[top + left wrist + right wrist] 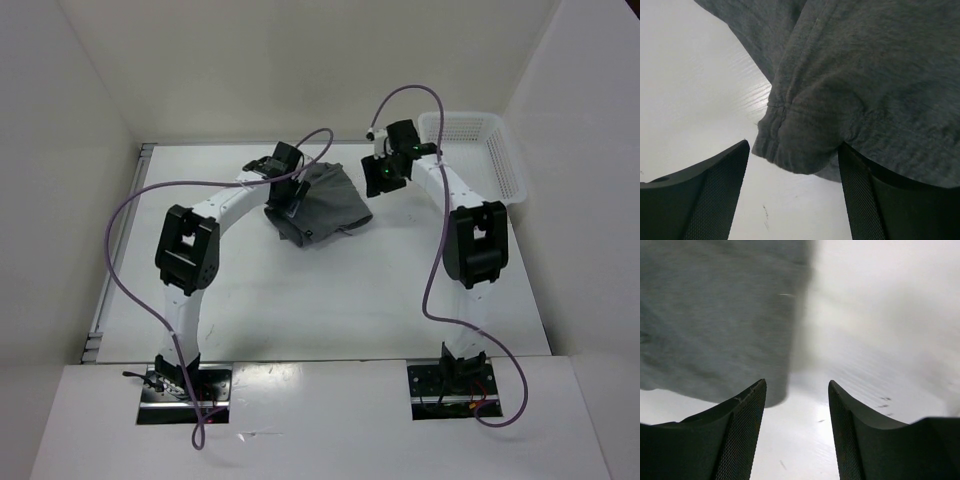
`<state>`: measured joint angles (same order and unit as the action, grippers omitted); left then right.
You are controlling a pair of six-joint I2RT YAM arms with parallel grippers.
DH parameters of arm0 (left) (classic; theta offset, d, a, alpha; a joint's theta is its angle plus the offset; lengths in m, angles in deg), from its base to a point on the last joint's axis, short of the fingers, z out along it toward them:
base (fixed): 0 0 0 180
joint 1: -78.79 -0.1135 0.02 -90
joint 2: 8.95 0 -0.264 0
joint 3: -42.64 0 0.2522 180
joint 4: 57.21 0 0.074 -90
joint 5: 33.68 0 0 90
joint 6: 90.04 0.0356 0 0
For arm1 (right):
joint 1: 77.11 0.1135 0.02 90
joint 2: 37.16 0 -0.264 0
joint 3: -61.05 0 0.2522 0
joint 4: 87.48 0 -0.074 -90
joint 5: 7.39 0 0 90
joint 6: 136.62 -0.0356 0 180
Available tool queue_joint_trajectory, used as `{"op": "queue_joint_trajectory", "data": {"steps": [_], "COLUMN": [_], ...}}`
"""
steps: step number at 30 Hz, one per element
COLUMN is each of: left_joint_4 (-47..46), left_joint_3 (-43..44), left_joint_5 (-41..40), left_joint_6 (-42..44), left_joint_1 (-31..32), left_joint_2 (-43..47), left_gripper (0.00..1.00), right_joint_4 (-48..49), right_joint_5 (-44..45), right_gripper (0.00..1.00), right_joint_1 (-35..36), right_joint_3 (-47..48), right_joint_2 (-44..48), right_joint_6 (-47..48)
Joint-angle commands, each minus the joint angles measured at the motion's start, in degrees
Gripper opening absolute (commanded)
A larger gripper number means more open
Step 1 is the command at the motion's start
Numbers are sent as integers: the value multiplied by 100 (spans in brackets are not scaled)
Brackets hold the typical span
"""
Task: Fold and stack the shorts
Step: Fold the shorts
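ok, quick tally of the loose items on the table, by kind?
Grey shorts: 1
White mesh basket: 1
Total: 2

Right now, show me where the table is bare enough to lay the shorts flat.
Widest bare table: near side, between left arm and right arm, nearer than the shorts. Smaller patch far left. Crowded: left pincer and right pincer at the shorts, basket far right.
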<state>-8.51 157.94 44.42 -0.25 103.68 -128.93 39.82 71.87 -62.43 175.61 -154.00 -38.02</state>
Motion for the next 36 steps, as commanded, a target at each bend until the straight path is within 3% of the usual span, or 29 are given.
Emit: {"op": "queue_joint_trajectory", "data": {"steps": [1, 4, 8, 13, 18, 22, 26, 32, 36], "left_joint_4": [-356, -356, -488, -85, 934, 1278, 1393, 1692, 1692], "left_joint_3": [-29, -81, -213, -56, 1068, 1202, 1140, 1957, 2256], "left_joint_5": [-515, -646, -918, -674, 1010, 1978, 2683, 3763, 3818], "left_joint_6": [21, 21, 21, 21, 21, 21, 21, 21, 21], "left_joint_1": [34, 34, 87, 0, -711, -1082, -1152, -1205, -1205], "left_joint_2": [-183, -235, -298, 36, 142, -148, -393, -737, -930], "left_gripper": [78, 76, 71, 70, 72, 74, 79, 84, 92], "right_joint_4": [273, 141, 88, 35, 202, 342, 466, 527, 528], "right_joint_5": [-391, -964, -957, -1464, -2133, -2204, -2335, -2336, -2389], "right_gripper": [59, 62, 62, 62, 62, 62, 64, 64, 64], "right_joint_1": [-422, -483, -483, -615, -615, -667, -791, -791, -791], "right_joint_3": [37, 37, -331, -850, -712, -411, -288, -113, -113], "right_joint_2": [-76, -128, 2, 284, 198, -111, -269, -463, -516], "right_joint_6": [-175, 45, 282, 397, -94, -244, -438, -385, -438]}}
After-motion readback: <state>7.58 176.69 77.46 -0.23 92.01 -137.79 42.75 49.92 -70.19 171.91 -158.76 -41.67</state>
